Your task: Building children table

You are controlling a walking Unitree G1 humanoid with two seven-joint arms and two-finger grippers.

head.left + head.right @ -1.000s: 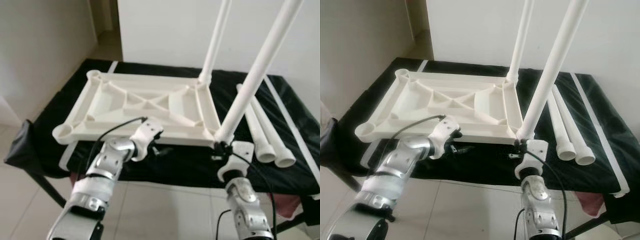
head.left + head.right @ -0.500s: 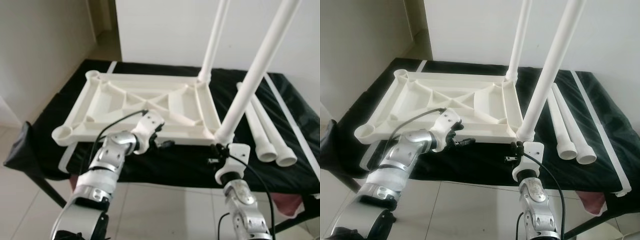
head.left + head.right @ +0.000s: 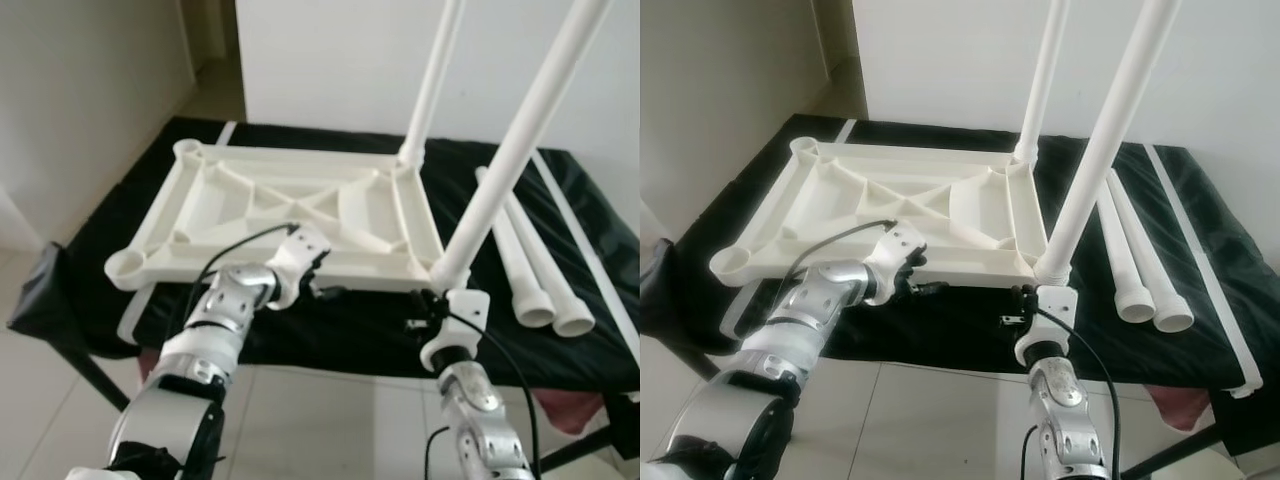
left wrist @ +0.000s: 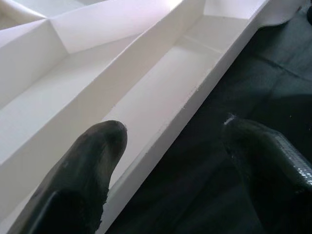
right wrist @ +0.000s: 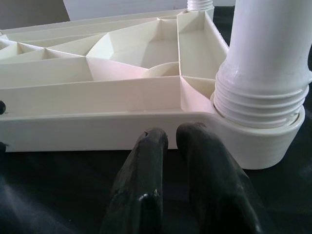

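- We see a white ribbed plastic tabletop (image 3: 290, 215) lying upside down on a black cloth-covered bench (image 3: 360, 320); we place everything else relative to this tabletop.
- Two long white plastic legs stand upright in its corner sockets on the robot's right side: one leg (image 3: 515, 140) in the near right corner, the other leg (image 3: 432, 75) in the far right corner.
- The near left socket (image 3: 125, 266) and the far left socket (image 3: 187, 150) hold no leg.
- Two loose white tube legs (image 3: 530, 265) lie side by side on the cloth, just beyond the tabletop's right edge.
- Our left gripper (image 3: 325, 292) is at the tabletop's near long edge, about midway along it. In the left wrist view its two black fingers (image 4: 92, 161) are spread apart, one over the white rim and one over the black cloth; we cannot tell whether either touches.
- Our right gripper (image 3: 425, 305) sits just in front of the near right corner, below the base of the leg there. In the right wrist view its fingers (image 5: 146, 161) are almost together, holding nothing, their tips close to the tabletop's side wall beside the threaded collar (image 5: 261, 105) of that leg.
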